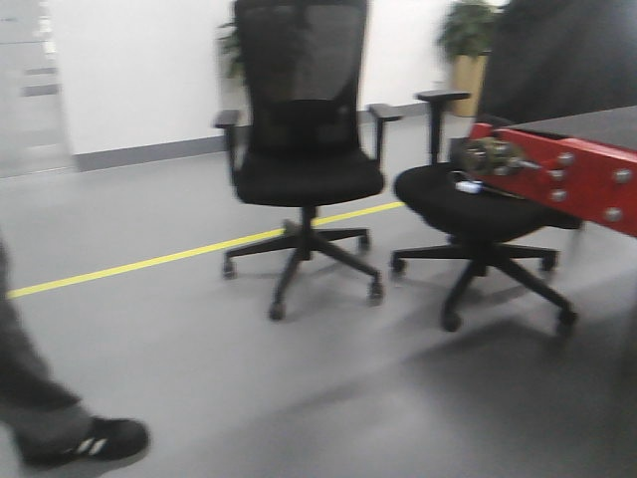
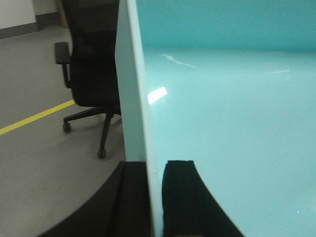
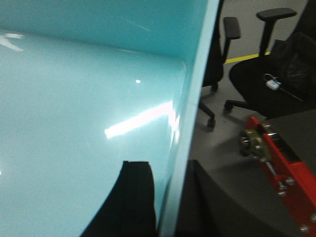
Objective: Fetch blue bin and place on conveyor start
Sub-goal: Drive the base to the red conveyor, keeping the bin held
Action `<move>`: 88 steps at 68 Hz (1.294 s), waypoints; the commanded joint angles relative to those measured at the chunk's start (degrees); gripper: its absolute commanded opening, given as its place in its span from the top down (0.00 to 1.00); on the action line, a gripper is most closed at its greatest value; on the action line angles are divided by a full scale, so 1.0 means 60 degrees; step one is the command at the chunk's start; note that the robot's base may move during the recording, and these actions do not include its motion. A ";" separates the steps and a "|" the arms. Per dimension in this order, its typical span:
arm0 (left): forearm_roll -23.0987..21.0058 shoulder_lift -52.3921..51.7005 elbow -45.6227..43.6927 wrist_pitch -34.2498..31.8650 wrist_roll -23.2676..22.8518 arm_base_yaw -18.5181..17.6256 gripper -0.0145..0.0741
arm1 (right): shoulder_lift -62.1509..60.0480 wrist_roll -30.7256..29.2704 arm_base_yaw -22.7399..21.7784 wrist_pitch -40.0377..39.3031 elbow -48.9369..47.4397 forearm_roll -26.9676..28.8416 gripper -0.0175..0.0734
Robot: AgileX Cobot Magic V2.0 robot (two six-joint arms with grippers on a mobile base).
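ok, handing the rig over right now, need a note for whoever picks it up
Left pincer: shut on the blue bin, with one side wall between its fingers.
Right pincer: shut on the other side wall.
Conveyor start: ahead to the right, red frame end in view. The bin is not on it.
Done: bin fetched, carried by both arms.
Left: close in on the belt, set the bin down, release. Mind the office chair beside the frame and the person's foot at front left.
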 commanded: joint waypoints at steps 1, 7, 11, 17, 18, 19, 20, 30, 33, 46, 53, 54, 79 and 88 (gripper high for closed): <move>-0.0685 -0.0096 -0.0126 -0.0551 0.0004 -0.0167 0.96 | -0.0068 -0.0225 0.0158 -0.0903 -0.0069 0.0537 0.98; -0.0685 -0.0096 -0.0126 -0.0551 0.0004 -0.0167 0.96 | -0.0068 -0.0225 0.0158 -0.0903 -0.0069 0.0537 0.98; -0.0685 -0.0096 -0.0126 -0.0551 0.0004 -0.0167 0.96 | -0.0068 -0.0225 0.0158 -0.0903 -0.0069 0.0537 0.98; -0.0681 -0.0096 -0.0126 -0.0572 0.0004 -0.0167 0.96 | -0.0068 -0.0225 0.0158 -0.0903 -0.0069 0.0537 0.98; -0.0681 -0.0096 -0.0126 -0.0572 0.0004 -0.0167 0.96 | -0.0068 -0.0225 0.0158 -0.0903 -0.0069 0.0537 0.98; -0.0681 -0.0096 -0.0126 -0.0572 0.0004 -0.0167 0.96 | -0.0068 -0.0225 0.0158 -0.0903 -0.0069 0.0537 0.98; -0.0681 -0.0096 -0.0126 -0.0572 0.0004 -0.0167 0.96 | -0.0052 -0.0225 0.0158 -0.0902 -0.0069 0.0537 0.98; -0.0661 -0.0096 -0.0126 -0.0571 0.0004 -0.0167 0.96 | -0.0052 -0.0225 0.0158 -0.0902 -0.0069 0.0537 0.98; -0.0661 -0.0096 -0.0126 -0.0571 0.0004 -0.0167 0.96 | -0.0052 -0.0225 0.0158 -0.0902 -0.0069 0.0537 0.98; -0.0661 -0.0096 -0.0126 -0.0571 0.0004 -0.0167 0.96 | -0.0052 -0.0225 0.0158 -0.0902 -0.0069 0.0537 0.98; -0.0661 -0.0096 -0.0126 -0.0571 0.0004 -0.0167 0.96 | -0.0052 -0.0225 0.0158 -0.0902 -0.0069 0.0537 0.98; -0.0661 -0.0096 -0.0126 -0.0571 0.0004 -0.0167 0.96 | -0.0052 -0.0225 0.0158 -0.0902 -0.0069 0.0537 0.98; -0.0661 -0.0096 -0.0126 -0.0571 0.0004 -0.0167 0.96 | -0.0052 -0.0225 0.0158 -0.0902 -0.0069 0.0537 0.98; -0.0661 -0.0096 -0.0126 -0.0571 0.0004 -0.0167 0.96 | -0.0052 -0.0225 0.0158 -0.0902 -0.0069 0.0537 0.98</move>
